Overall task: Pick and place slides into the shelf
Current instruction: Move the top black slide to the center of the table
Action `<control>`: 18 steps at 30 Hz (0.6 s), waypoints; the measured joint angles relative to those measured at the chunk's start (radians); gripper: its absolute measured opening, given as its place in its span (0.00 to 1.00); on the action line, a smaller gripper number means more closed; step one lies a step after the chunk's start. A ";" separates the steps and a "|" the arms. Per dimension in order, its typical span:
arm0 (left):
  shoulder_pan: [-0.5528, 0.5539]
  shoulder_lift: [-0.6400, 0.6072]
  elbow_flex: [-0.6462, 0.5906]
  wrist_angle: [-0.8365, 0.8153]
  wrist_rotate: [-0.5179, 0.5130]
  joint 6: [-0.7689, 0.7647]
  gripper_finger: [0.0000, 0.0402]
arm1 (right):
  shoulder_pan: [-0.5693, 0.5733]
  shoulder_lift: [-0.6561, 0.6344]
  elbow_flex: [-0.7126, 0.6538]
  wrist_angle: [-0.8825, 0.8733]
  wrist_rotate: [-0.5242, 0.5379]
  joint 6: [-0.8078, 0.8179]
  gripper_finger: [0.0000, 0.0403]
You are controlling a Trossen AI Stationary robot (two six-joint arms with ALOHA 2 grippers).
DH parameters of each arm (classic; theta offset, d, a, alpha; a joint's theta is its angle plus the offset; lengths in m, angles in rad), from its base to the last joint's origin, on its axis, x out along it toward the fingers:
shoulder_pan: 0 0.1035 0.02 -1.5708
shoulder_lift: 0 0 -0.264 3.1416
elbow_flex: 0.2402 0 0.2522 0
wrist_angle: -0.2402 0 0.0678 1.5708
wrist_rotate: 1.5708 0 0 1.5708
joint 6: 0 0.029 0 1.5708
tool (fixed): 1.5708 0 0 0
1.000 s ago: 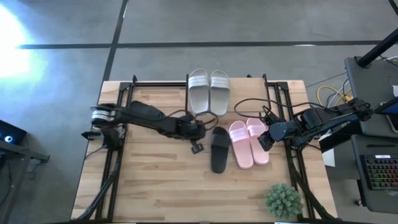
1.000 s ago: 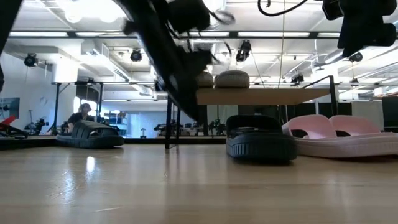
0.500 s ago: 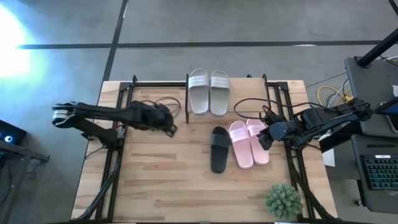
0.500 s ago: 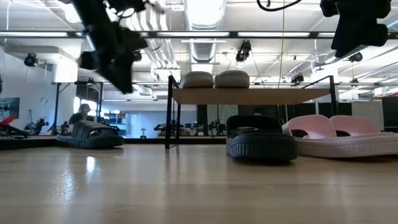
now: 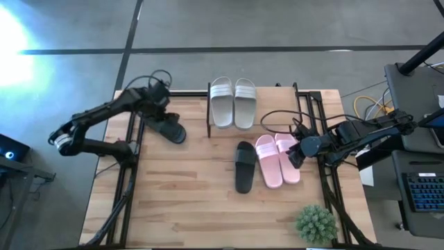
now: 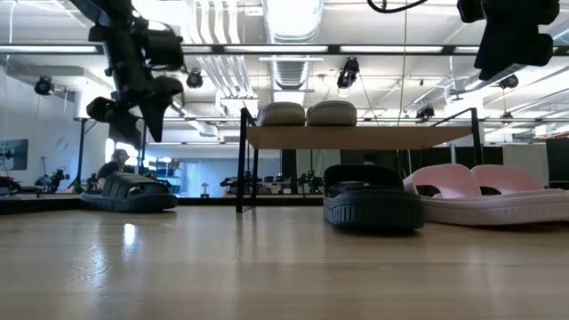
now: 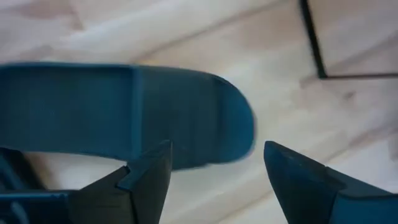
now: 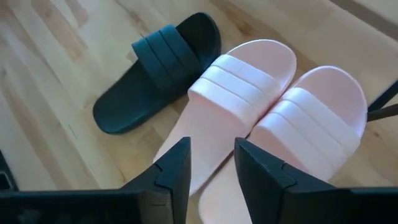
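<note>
Looking across our table from its near edge, we see one black slide (image 5: 245, 167) beside the pink pair (image 5: 277, 159), our right gripper (image 5: 296, 155) hovering over the pink ones with fingers partly apart, pinching nothing. Farther back, our left gripper (image 5: 161, 105), fingers spread, hangs above the other black slide (image 5: 166, 128). Farthest, the grey pair (image 5: 233, 102) sits on the shelf (image 5: 267, 105).
</note>
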 joint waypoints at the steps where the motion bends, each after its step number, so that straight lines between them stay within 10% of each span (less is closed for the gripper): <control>1: 0.033 0.001 0.000 -0.006 0.008 0.026 0.60 | 0.000 0.000 0.000 0.005 0.005 0.016 0.28; 18: 0.285 0.231 -0.002 -0.057 0.160 0.384 0.60 | 0.000 0.000 0.000 0.016 0.102 0.105 0.28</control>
